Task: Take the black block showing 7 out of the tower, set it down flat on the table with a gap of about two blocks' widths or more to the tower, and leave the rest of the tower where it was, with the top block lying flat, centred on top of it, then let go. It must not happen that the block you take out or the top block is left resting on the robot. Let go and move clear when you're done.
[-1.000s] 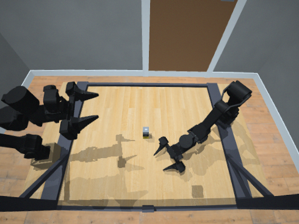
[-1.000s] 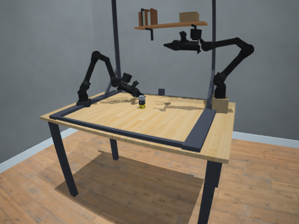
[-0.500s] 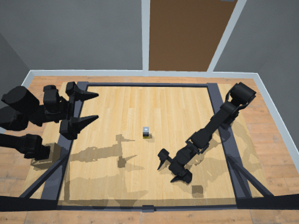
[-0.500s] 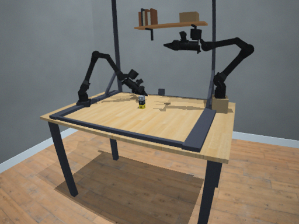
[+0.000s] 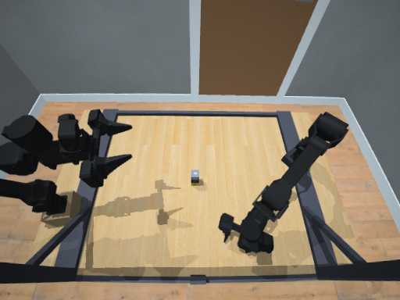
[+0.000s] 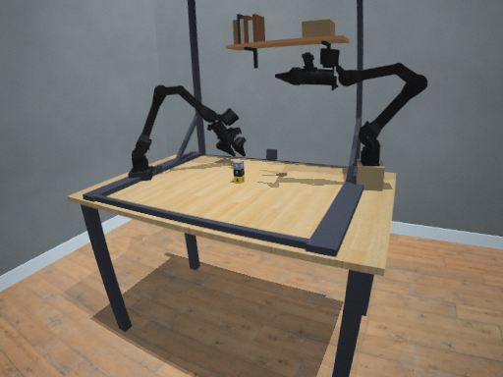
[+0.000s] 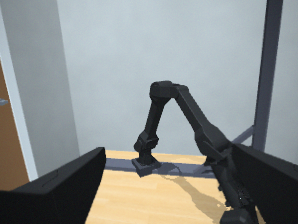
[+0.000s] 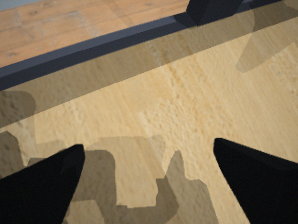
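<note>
The tower (image 5: 195, 176) stands near the middle of the table: a pale grey block on top, the black block in the middle, a yellow block at the bottom. It also shows in the exterior view (image 6: 239, 172). The digits are too small to read. My right gripper (image 5: 234, 236) is open and empty, raised above the table and apart from the tower; in the exterior view (image 6: 235, 143) it hangs a little above and behind the tower. Its wrist view (image 8: 148, 145) shows only table, shadows, part of the dark frame and the floor beyond. My left gripper (image 5: 130, 141) (image 6: 281, 76) is open and empty, held high at the table's side.
A dark frame rail (image 6: 196, 221) borders the table, with two uprights behind. The left arm's base sits on a wooden box (image 6: 370, 177). A small dark block (image 6: 271, 154) sits on the rail. A shelf (image 6: 287, 41) hangs on the wall.
</note>
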Motion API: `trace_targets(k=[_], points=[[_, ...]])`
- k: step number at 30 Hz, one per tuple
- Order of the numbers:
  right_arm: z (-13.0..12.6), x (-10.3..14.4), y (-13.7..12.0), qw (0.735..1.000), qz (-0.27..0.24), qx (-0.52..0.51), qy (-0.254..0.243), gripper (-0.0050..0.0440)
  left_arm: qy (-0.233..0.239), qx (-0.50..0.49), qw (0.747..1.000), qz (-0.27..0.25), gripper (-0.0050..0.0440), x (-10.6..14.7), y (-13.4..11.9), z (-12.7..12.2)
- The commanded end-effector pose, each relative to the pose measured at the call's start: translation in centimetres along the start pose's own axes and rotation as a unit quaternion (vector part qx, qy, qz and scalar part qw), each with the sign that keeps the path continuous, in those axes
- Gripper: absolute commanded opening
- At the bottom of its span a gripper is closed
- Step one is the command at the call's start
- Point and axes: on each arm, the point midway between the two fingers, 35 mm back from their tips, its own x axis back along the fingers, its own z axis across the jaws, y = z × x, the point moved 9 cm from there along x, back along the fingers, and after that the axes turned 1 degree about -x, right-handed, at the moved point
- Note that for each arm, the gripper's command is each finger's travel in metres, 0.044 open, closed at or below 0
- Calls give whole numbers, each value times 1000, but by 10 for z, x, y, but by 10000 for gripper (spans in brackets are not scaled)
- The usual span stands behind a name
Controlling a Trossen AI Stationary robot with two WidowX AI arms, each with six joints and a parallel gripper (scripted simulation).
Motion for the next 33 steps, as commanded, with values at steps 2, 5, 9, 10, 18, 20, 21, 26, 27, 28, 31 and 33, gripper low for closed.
trace_targets(k=[2,5,9,10,18,20,21,26,27,28,31,33], points=[[11,32,36,999,1,41,31,400,1,-2,1000,-2,400,2,-1,0],[20,37,41,996,25,61,55,400,1,-2,1000,-2,400,2,-1,0],[31,54,51,992,45,87,83,400,1,-2,1000,-2,400,2,-1,0],[34,59,53,990,51,94,91,400,1,-2,1000,-2,400,2,-1,0],[55,92,64,975,95,139,144,400,1,-2,1000,-2,400,2,-1,0],[60,97,64,969,112,149,160,400,1,-2,1000,-2,400,2,-1,0],[63,101,64,966,121,154,168,400,1,-2,1000,-2,400,2,-1,0],[76,128,67,950,152,180,203,400,1,-2,1000,-2,400,2,-1,0],[78,134,67,947,158,185,209,400,1,-2,1000,-2,400,2,-1,0],[78,134,67,947,158,185,209,400,1,-2,1000,-2,400,2,-1,0],[84,143,66,936,183,195,229,400,1,-2,1000,-2,400,2,-1,0],[89,153,66,929,192,204,241,400,1,-2,1000,-2,400,2,-1,0]])
